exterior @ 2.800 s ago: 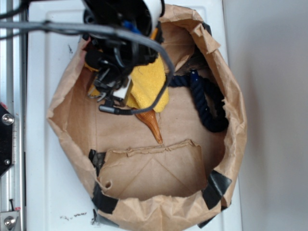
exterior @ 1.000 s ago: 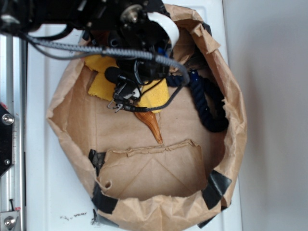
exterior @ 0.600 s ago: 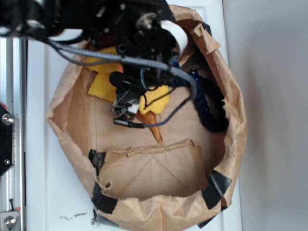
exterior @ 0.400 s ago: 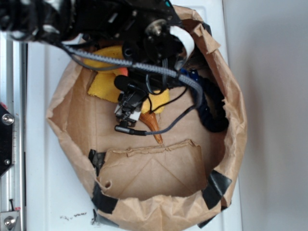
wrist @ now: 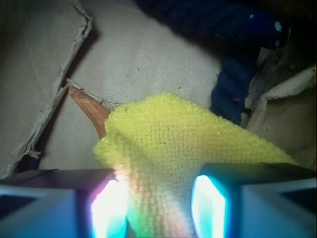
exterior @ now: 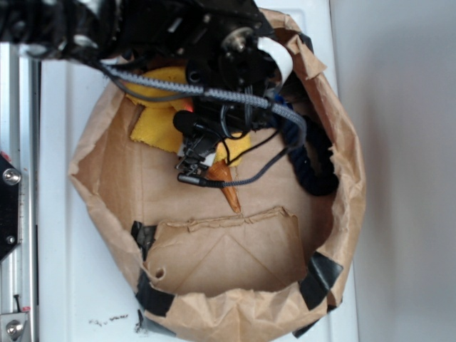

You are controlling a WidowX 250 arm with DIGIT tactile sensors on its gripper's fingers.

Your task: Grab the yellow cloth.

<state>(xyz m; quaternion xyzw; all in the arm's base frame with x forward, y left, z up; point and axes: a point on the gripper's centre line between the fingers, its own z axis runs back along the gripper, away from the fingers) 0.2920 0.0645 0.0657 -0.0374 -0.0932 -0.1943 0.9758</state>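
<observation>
yellow cloth (wrist: 173, 148) bunched in upper middle of the paper bag (exterior: 335, 214), draped over the orange cone (wrist: 89, 110), rope (wrist: 233, 84) just beside at upper right | fold rises between the pads, likely for a pinch | tool (wrist: 158, 203) part-open, fingers (wrist: 106, 206) flanking and touching the cloth, clamp not evident

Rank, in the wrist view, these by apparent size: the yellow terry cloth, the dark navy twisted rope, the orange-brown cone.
1. Yellow terry cloth, largest, though nearest the camera.
2. Dark navy twisted rope.
3. Orange-brown cone, smallest; only part shows.
</observation>
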